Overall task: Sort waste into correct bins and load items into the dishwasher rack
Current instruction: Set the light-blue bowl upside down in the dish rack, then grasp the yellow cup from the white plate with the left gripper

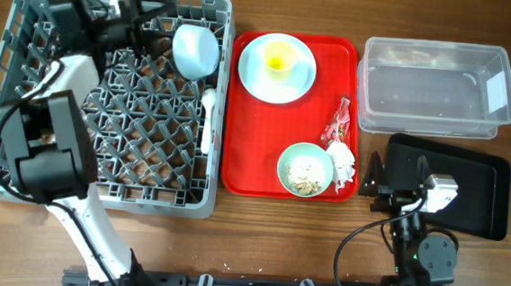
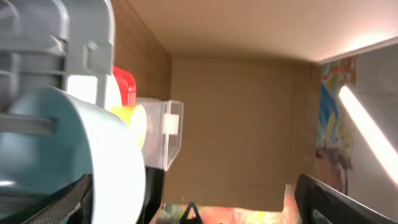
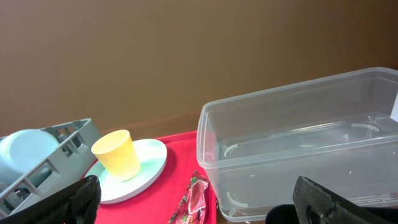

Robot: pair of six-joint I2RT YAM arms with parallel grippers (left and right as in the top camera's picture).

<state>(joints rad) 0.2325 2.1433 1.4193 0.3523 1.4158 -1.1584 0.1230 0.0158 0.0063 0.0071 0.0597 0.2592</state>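
Note:
The grey dishwasher rack [image 1: 20,158] fills the left side. A small pale blue bowl [image 1: 195,49] sits tilted in its far right corner, and a white plastic utensil [image 1: 206,122] lies along its right side. My left gripper [image 1: 155,30] is open just left of the bowl [image 2: 68,162], with nothing between its fingers [image 2: 193,208]. A pale blue plate [image 1: 278,77] holds a yellow cup [image 1: 279,63]. A mint-green bowl [image 1: 305,169] holds beige scraps. The wrapper [image 1: 339,122] and tissue [image 1: 342,163] lie beside it. My right gripper [image 1: 381,181] is open and empty at the black tray [image 1: 469,189].
The plate, green bowl, wrapper and tissue lie on a flat red serving tray [image 1: 241,160] in the middle. The clear tub [image 1: 435,88] stands at the back right, behind the black tray. In the right wrist view the tub [image 3: 298,143] is close ahead of my open fingers [image 3: 205,205].

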